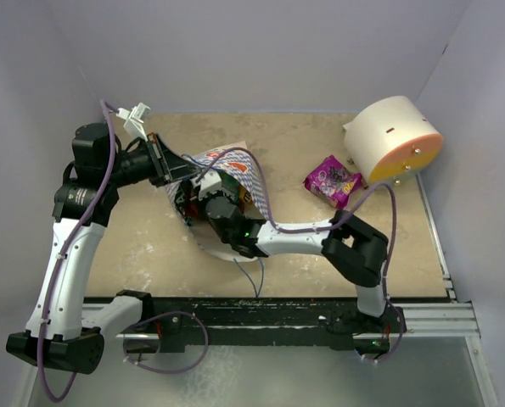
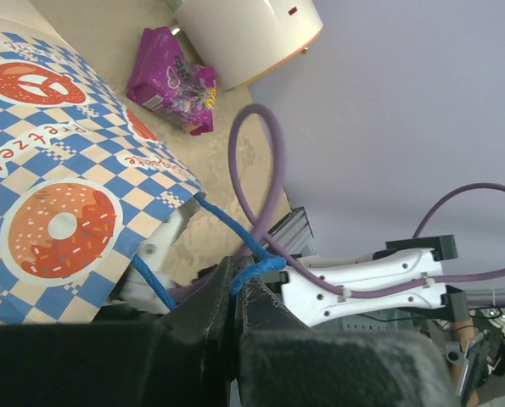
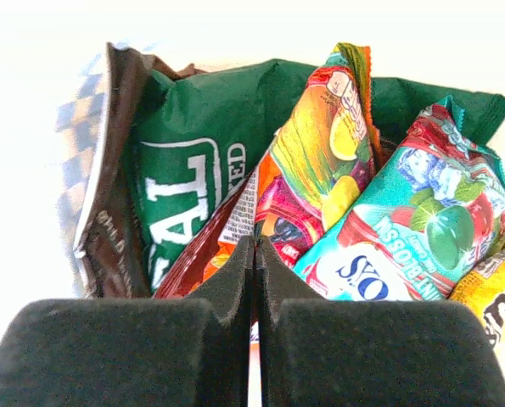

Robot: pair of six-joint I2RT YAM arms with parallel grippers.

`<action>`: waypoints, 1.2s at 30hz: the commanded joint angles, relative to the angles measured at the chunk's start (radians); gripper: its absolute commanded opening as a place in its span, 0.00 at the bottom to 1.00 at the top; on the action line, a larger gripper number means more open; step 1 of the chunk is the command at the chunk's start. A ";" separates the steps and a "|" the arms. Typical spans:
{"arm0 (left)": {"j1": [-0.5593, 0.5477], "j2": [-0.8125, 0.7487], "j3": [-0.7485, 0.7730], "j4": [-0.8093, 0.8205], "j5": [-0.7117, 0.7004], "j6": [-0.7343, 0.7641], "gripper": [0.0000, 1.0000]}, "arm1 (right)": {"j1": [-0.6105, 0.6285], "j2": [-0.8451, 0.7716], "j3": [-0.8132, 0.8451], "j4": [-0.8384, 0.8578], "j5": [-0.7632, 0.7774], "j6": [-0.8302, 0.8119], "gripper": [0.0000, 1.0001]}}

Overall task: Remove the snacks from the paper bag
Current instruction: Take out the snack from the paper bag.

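Observation:
The paper bag, blue-and-white checkered with doughnut marks, lies on the table with its mouth toward the arms. My left gripper is shut on its blue string handle and holds it up at the bag's left. My right gripper is inside the bag's mouth. In the right wrist view it is shut on the lower edge of a red-orange fruit candy packet. Around it lie the green "REAL" chip bag, a teal packet and a yellow packet.
A purple candy bag lies on the table right of the paper bag, also in the left wrist view. A cream cylinder with an orange face stands at the back right. Grey walls enclose the table.

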 commanded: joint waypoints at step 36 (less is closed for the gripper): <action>-0.005 0.111 0.025 -0.017 -0.124 0.047 0.00 | -0.003 -1.019 -0.071 -0.824 -0.338 0.070 0.00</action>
